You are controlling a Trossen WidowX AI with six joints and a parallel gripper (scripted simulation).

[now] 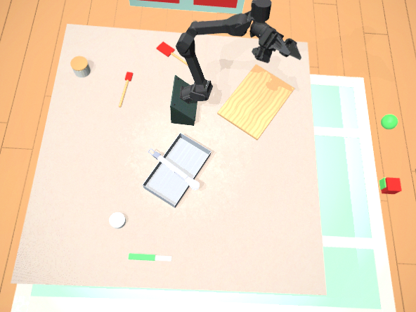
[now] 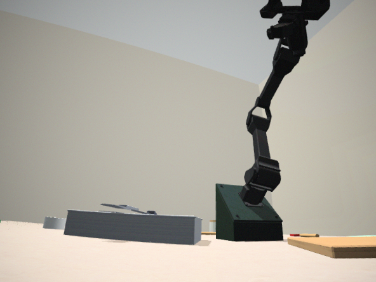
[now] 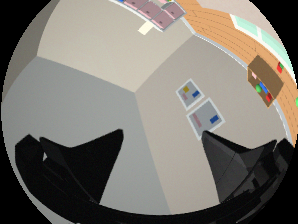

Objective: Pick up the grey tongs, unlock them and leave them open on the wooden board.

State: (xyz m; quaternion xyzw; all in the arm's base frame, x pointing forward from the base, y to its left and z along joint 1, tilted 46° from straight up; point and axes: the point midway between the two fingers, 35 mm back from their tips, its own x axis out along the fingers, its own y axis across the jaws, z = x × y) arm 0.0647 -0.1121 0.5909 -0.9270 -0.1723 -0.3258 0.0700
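The grey tongs [image 1: 172,168] [image 2: 129,208] lie closed across the roasting tin [image 1: 159,197] [image 2: 127,227], resting on its long rims. In the top view a small loop and a blue-grey block are at their upper-left end, and a broader pale end overhangs the tin's lower-right side. The wooden board [image 1: 246,121] [image 2: 352,242] lies flat at the right of the arm's base. My gripper [image 1: 295,55] [image 3: 163,135] is open and empty, raised high beyond the board's far end, away from the tongs. Its fingertips are out of frame in the exterior view.
The dark green wedge base [image 1: 180,114] [image 2: 248,214] stands between tin and board. Two red-headed spatulas [image 1: 128,76] [image 1: 165,49] and a lidded jar [image 1: 80,67] lie or stand toward the far left. A white round object [image 1: 117,220] and a green-and-white stick [image 1: 142,257] are near the front.
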